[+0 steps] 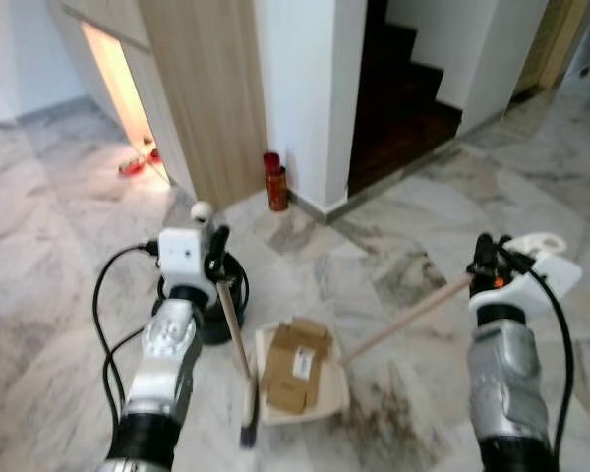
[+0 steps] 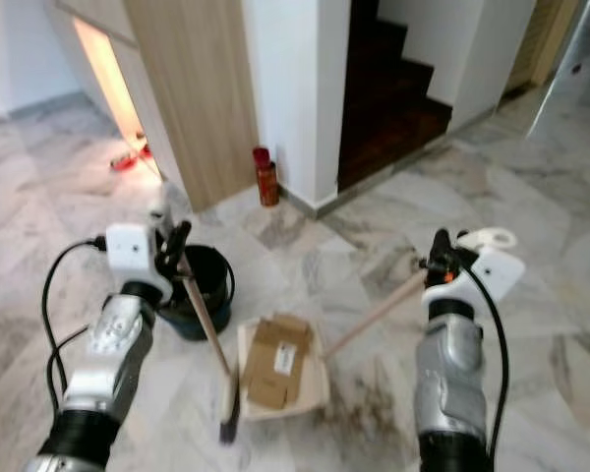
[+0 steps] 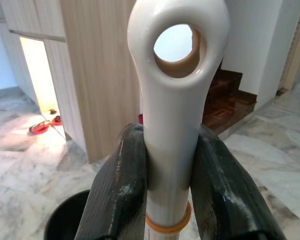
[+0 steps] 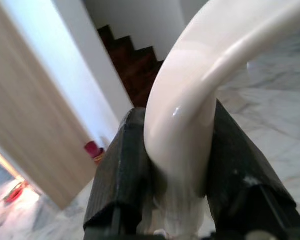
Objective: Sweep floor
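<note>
My left gripper (image 1: 214, 258) is shut on the white top of a broom handle (image 3: 173, 115). The wooden stick (image 1: 234, 329) slants down to the dark brush head (image 1: 248, 425) on the marble floor. My right gripper (image 1: 488, 258) is shut on the white curved grip (image 4: 190, 100) of a dustpan handle (image 1: 405, 320). The cream dustpan (image 1: 335, 395) lies on the floor between my arms, just right of the brush head. Folded pieces of brown cardboard (image 1: 297, 366) lie in the pan.
A black bin (image 1: 218, 300) stands on the floor behind my left arm. A red can (image 1: 274, 180) stands against the white wall corner. A wooden cabinet (image 1: 206, 88) is at the back left, and dark stairs (image 1: 403, 98) rise behind. Marble floor extends right.
</note>
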`<state>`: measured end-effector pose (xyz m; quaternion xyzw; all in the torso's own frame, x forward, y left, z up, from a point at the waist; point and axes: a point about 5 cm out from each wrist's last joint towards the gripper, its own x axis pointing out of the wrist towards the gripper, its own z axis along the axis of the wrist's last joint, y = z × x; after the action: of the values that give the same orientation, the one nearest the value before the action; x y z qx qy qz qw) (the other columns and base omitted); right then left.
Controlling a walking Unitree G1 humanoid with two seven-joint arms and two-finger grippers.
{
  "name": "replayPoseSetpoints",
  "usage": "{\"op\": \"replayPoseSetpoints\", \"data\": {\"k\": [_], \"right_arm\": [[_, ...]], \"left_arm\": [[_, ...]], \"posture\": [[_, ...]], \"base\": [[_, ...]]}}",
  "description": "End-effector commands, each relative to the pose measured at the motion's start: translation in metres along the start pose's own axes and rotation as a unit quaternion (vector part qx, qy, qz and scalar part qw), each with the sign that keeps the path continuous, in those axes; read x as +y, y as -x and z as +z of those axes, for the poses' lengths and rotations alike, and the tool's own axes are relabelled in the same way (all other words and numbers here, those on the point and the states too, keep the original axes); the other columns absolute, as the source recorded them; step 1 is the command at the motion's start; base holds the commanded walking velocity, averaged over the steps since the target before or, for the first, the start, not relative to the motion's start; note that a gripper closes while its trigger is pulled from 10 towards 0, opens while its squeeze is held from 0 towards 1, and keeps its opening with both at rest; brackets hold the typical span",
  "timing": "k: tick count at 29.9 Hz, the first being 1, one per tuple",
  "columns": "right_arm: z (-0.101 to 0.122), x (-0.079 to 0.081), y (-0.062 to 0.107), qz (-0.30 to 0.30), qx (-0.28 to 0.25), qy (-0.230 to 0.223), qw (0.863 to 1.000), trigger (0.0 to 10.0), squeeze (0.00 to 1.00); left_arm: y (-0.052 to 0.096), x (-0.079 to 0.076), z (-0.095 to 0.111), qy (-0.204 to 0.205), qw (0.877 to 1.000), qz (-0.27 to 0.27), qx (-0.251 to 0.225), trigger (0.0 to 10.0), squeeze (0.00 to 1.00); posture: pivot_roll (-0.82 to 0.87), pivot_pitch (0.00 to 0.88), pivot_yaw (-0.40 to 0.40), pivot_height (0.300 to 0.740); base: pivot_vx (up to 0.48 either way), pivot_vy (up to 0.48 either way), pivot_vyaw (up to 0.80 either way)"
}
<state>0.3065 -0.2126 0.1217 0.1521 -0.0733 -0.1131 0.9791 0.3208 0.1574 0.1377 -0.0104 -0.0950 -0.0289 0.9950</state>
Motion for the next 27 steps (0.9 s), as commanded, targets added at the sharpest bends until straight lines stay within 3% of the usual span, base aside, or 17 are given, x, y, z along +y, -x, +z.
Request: {"op": "replayPoseSetpoints", "data": {"k": [1, 20, 27], "right_arm": [[0.0086, 0.0057, -0.0041, 0.007, -0.02, -0.026, 0.999, 10.0, 0.0], [0.0089, 0.007, -0.0042, 0.007, -0.02, -0.029, 0.999, 10.0, 0.0], [0.0157, 0.0096, -0.0082, 0.026, -0.026, -0.008, 0.999, 10.0, 0.0]], "left_arm": [[-0.0054, -0.0046, 0.0139, -0.001, 1.0, -0.008, -0.029, 10.0, 0.0], [-0.0048, -0.0039, 0.0133, -0.001, 1.0, -0.002, -0.029, 10.0, 0.0], [-0.0071, -0.0058, 0.0129, 0.003, 0.999, 0.002, -0.031, 10.0, 0.0]], "posture": [[-0.07, 0.0, 0.059, 0.74], [-0.08, 0.0, 0.049, 0.74], [-0.09, 0.0, 0.03, 0.74]], "base": [[0.0, 0.281, 0.0], [0.0, 0.288, 0.0], [0.0, 0.292, 0.0]]}}
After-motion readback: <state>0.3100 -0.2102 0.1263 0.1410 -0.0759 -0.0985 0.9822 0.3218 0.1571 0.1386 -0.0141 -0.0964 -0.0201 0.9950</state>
